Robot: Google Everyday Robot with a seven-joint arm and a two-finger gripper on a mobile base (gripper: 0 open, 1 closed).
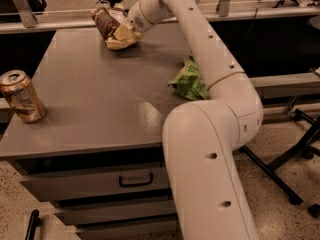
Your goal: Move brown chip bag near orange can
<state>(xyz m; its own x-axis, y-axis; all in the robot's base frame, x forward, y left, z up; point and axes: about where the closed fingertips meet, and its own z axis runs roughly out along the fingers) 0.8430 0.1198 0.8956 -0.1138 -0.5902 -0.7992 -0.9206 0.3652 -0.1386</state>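
The brown chip bag (106,24) lies at the far edge of the grey table (100,99), its dark brown end to the left. My gripper (124,28) is at the bag's right side, closed on it. The orange can (21,96) stands upright at the table's front left corner, far from the bag. My arm reaches across the table's right side from the foreground.
A green bag (189,81) lies at the table's right edge, partly behind my arm. Drawers with a dark handle (136,180) are below the tabletop. A rail and chair legs stand behind the table, and a black stand base (280,169) is on the floor at the right.
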